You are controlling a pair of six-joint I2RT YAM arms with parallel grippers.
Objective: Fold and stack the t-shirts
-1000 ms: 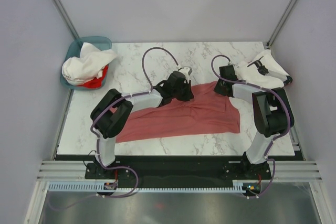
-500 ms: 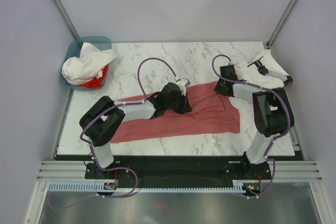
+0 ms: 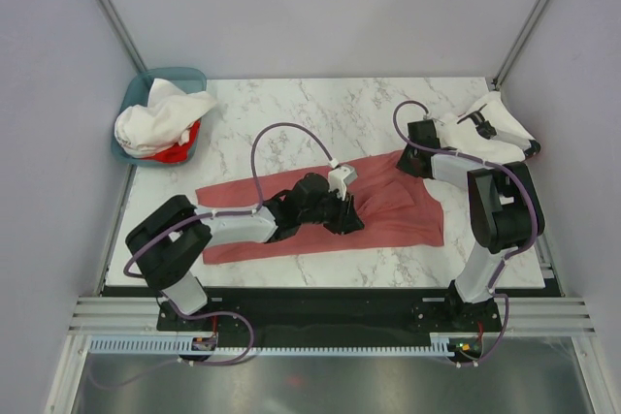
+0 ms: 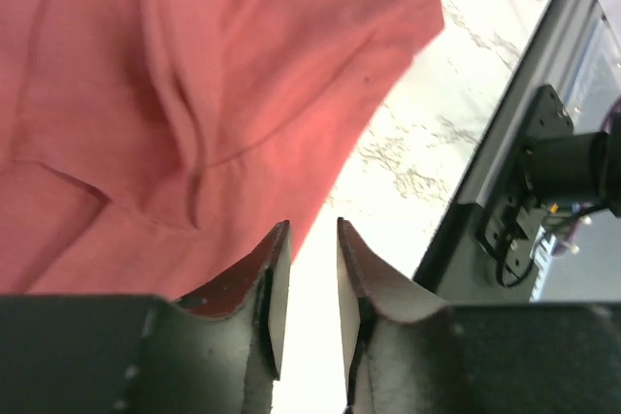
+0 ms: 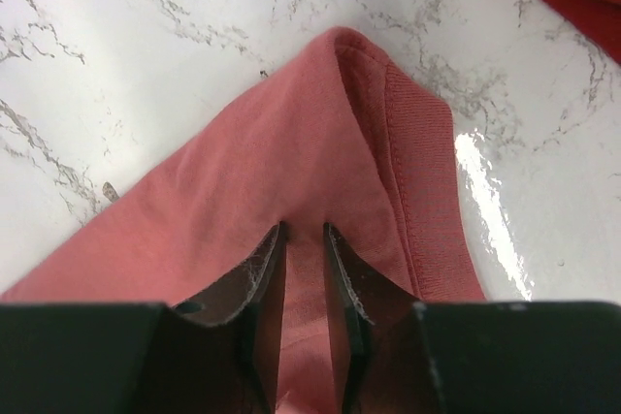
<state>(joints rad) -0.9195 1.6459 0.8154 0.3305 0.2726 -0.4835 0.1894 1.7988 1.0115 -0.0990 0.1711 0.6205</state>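
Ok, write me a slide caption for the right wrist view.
Right pincer part open just over the salmon-red t-shirt beside its ribbed edge, over the marble table.

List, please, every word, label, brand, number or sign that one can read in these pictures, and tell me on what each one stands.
No text can be read in any view.
The black mark on the white t-shirt at the far right: too small to tell whether it is writing.
On the salmon-red t-shirt: plain, no print or label showing.
On the teal basket: no label visible.
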